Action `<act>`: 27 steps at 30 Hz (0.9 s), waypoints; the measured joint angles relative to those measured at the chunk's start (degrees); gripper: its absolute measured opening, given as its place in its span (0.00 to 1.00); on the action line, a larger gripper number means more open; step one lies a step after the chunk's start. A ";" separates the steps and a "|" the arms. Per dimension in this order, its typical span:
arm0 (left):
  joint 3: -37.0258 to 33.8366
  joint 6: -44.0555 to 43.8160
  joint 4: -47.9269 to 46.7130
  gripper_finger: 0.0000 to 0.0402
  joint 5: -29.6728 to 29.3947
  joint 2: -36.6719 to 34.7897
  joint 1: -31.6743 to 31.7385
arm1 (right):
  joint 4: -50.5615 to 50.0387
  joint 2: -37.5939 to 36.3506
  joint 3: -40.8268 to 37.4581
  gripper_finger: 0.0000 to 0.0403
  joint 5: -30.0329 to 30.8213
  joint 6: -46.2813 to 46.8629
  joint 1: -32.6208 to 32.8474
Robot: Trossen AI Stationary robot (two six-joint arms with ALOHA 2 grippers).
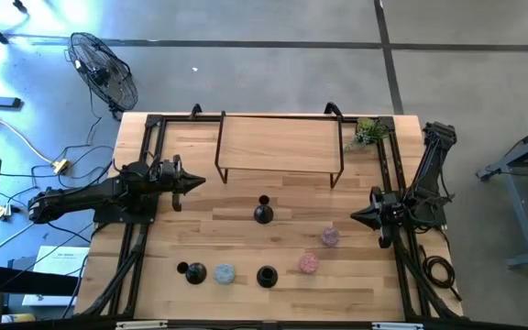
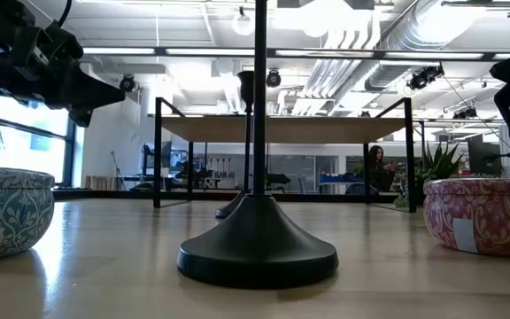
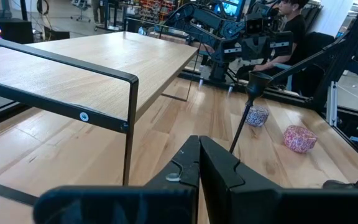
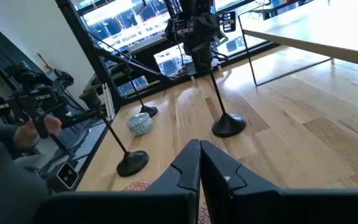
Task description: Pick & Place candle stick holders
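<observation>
Both end effectors are clenched with nothing between their fingers: the left end effector hangs over the left part of the desk beside the raised wooden shelf, and the right end effector hangs near the desk's right edge.

All three candle stick holders are matt black, each with a round flared base, a thin upright stem and a small cup on top. One candle stick holder stands upright at mid-desk, just in front of the shelf. A second stands near the front edge, its broad base filling the low view's centre. A third stands to the left along the same front row.

Three small round tins with printed patterns sit on the desk. The blue-green tin lies between the two front holders. A pink-red tin sits just right of the second holder, and a paler purple tin sits beyond it, nearer the right arm. Their contents cannot be seen. A small potted plant stands at the far right corner.
</observation>
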 joint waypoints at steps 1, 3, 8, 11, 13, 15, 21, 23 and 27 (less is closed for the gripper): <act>0.00 0.00 0.01 0.00 -0.02 0.01 0.00 | -0.02 -0.02 0.00 0.01 0.28 -0.88 0.00; 0.00 0.01 0.00 0.00 -0.01 0.00 -0.01 | -0.07 0.00 -0.01 0.01 1.31 -3.26 0.00; 0.00 0.00 0.03 0.00 0.00 0.00 -0.01 | -0.08 -0.01 -0.01 0.01 3.57 -9.72 0.00; 0.00 0.00 0.05 0.00 0.00 -0.01 0.00 | 0.30 0.00 -0.02 0.01 5.09 -10.26 0.00; 0.00 0.00 0.05 0.00 0.00 -0.01 -0.01 | 0.59 -0.01 -0.02 0.01 5.05 -8.74 0.00; 0.00 0.00 0.05 0.00 0.00 -0.01 -0.02 | 0.90 -0.02 -0.02 0.01 5.42 -7.97 0.00; 0.00 0.00 0.73 0.00 -2.03 -0.01 -0.02 | 1.22 0.00 -0.02 0.01 6.54 -15.20 0.00; 0.00 0.00 0.69 0.00 -1.98 -0.01 -0.02 | 2.29 -0.02 -0.02 0.01 6.34 -17.31 0.00; 0.00 0.00 0.52 0.00 -1.62 -0.01 -0.02 | 3.27 -0.01 -0.02 0.01 5.95 -22.69 0.00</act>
